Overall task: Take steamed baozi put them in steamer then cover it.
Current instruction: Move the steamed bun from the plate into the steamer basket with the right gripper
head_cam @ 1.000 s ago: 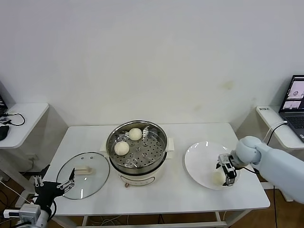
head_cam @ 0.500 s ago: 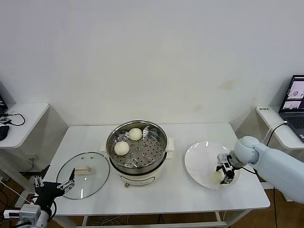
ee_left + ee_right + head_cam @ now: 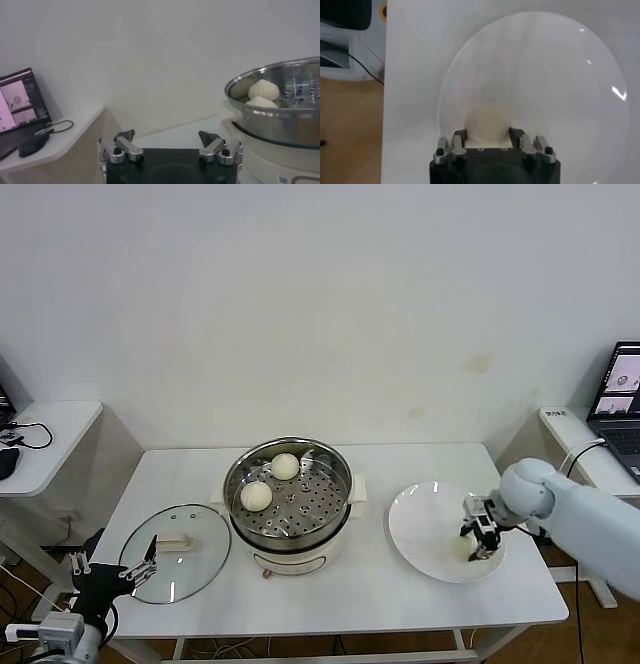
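Right gripper is sitting low over the flat white round plate, to the right of the round shiny stainless-steel steamer, jaws clenched on a small round cream-white steamed baozi. In the right wrist view the bun is sitting between the two fingers, touching both, resting on or just above the plate; can't tell which.

Two more cream-white buns are lying on the steamer's perforated tray: one toward the front-left, one toward the back.

Round clear glass cover with cream handle is lying flat on the white tabletop, left of the steamer and just beside it.

Left gripper is hanging off the tabletop's front-left corner, left of the steamer and just beyond the cover, jaws released wide, holding nothing.

Handling judgement: the bun is looking soft, light and easily dented, so a gentle squeeze across its widest middle is suiting it best; smooth skin may be slipping if gripped too near the top. Glass cover is looking fragile and rigid, best taken by its cream handle.
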{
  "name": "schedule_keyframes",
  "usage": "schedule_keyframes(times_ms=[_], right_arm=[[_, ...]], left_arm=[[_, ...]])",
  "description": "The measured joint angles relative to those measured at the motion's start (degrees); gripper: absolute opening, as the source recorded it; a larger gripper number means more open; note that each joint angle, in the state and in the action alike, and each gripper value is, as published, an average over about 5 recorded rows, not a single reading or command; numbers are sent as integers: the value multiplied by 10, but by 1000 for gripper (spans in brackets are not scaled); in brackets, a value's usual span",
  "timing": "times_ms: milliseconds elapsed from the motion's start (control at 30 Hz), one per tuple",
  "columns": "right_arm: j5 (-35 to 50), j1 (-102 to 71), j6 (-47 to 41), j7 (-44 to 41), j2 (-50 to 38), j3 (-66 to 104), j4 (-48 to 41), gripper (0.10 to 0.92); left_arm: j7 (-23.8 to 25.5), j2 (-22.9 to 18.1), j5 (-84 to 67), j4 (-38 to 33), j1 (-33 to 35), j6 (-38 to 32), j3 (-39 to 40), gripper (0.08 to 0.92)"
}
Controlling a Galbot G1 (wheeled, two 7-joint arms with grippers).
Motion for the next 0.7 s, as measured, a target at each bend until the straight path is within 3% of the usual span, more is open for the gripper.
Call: schedule_keyframes(times_ms=[333,700], right_arm=[[66,160,-12,3,21,-82,9,560],[155,319,-16,26,113,-171,-10,557]], left_arm=[[0,4,-2,-4,-2,0,1,823],[0,8,-11,-6,0,0,-10,823]])
